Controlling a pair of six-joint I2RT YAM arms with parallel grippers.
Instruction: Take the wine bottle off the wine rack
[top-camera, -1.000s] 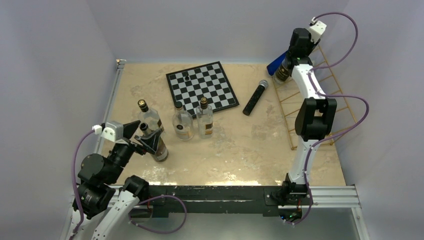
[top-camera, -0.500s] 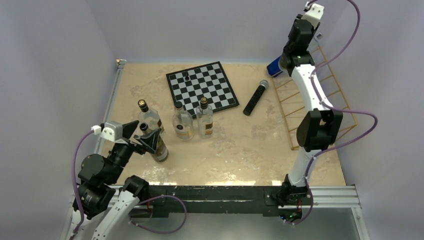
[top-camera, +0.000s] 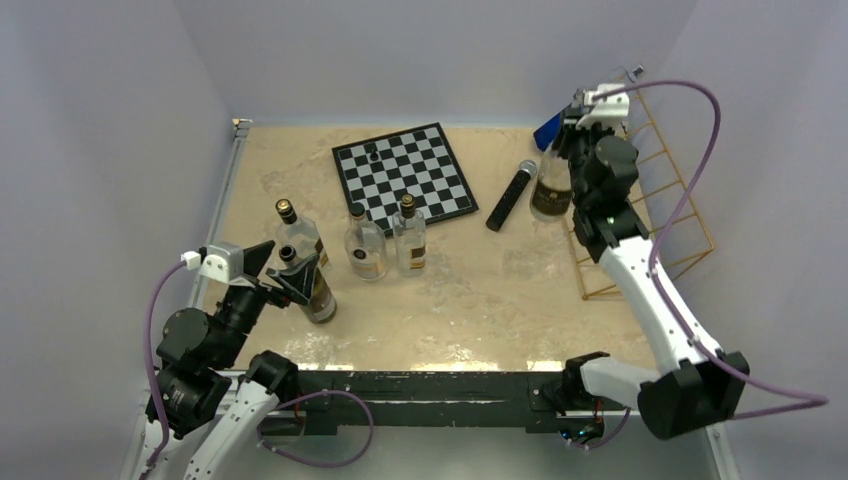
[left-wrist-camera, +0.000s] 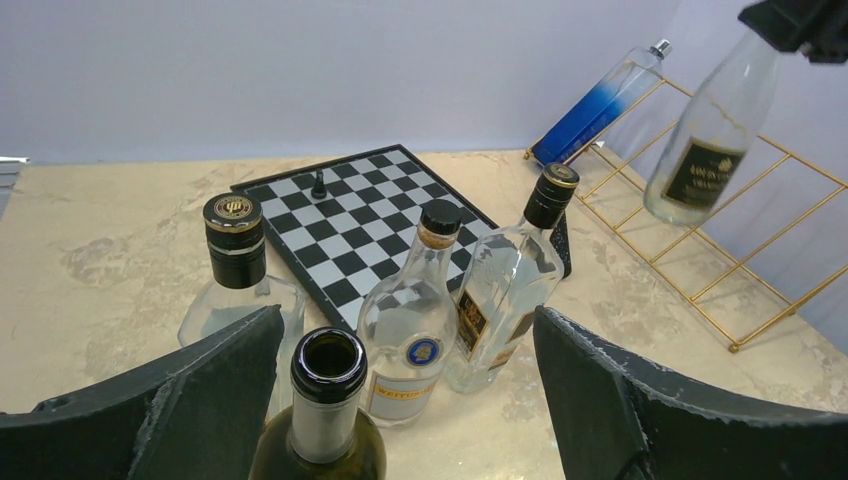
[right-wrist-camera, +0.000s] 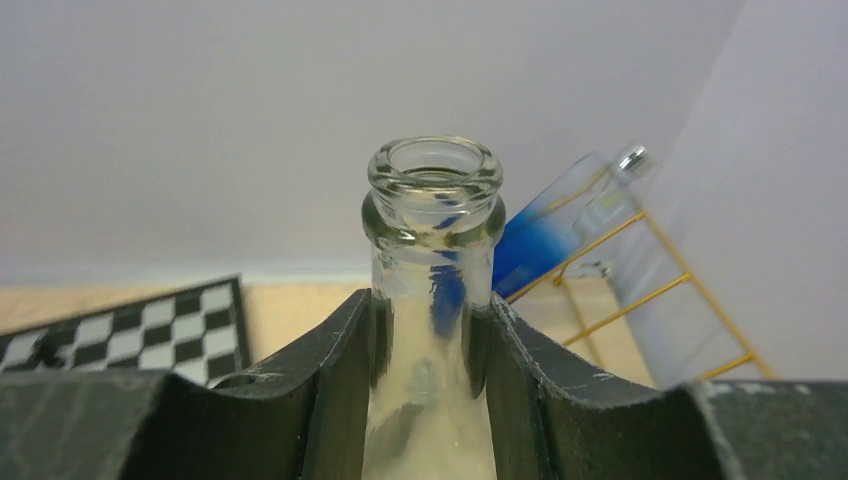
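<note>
My right fingers (right-wrist-camera: 330, 385) are clamped on the neck of the wine bottle (top-camera: 551, 186), just under its lip. The bottle hangs tilted in the air at the left edge of the wine rack (top-camera: 655, 175). I'd carry it further left of the rack before lowering. It should stay near upright so the neck can't slip, and pass wide of the blue bottle (top-camera: 548, 128) on the rack's far corner. My left fingers (left-wrist-camera: 200, 390) gape wide, holding nothing. The wrist view hides the bottle's base, and I can't tell whether it clears the nearest rung.
</note>
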